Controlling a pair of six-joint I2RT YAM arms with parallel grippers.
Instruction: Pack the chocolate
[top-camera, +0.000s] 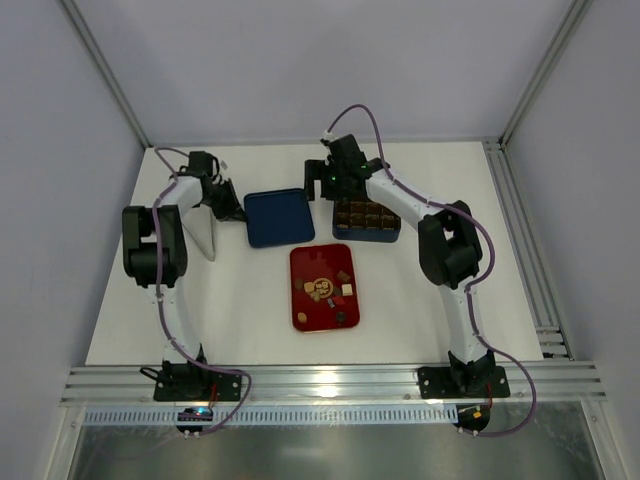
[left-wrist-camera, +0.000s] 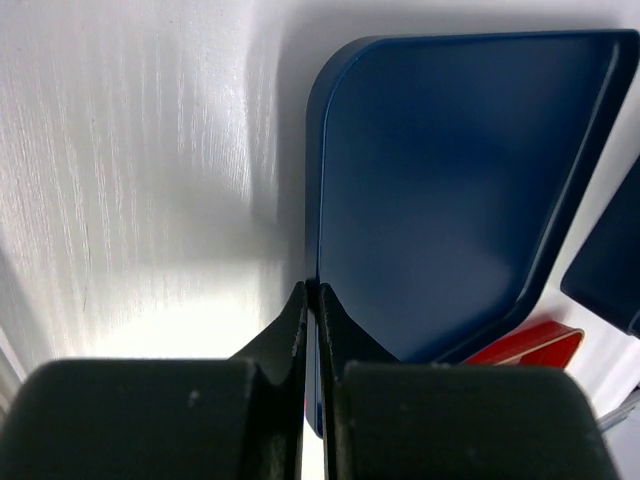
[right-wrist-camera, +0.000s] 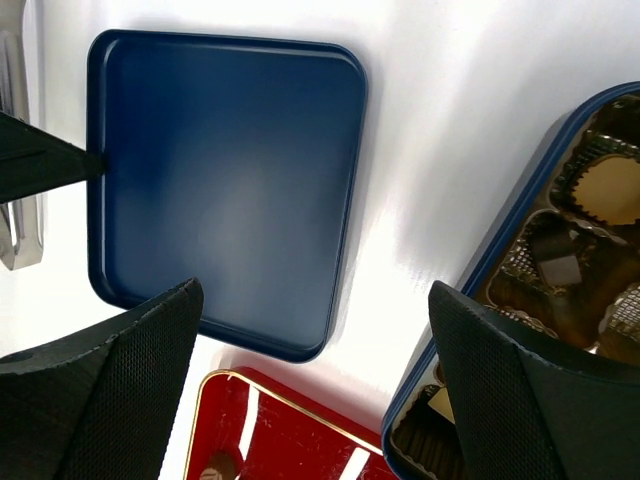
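Two grippers, three containers and one scattered set of chocolate (top-camera: 348, 290) occupied the white desk (top-camera: 420, 300). One red tray (top-camera: 310, 310) lay at the desk's centre, its long axis running from the near edge toward the far edge. It carried roughly nine loose pieces, dark brown, tan and cream; the exact count could not be settled from above. One dark blue lid (top-camera: 280, 217) lay hollow side up just beyond the tray. One dark blue box (top-camera: 368, 239) with brown paper cells sat to the lid's right, near it but apart. Some cells held pieces, among them one dark square (right-wrist-camera: 560, 265). The pieces, square or round, showed no evident long axis or heading. The left gripper (left-wrist-camera: 312, 300) had its fingers pinched together on the lid's left rim, which ran between them. The right gripper (right-wrist-camera: 315, 295) hung with its fingers spread wide above the strip of desk between lid and box, holding nothing.
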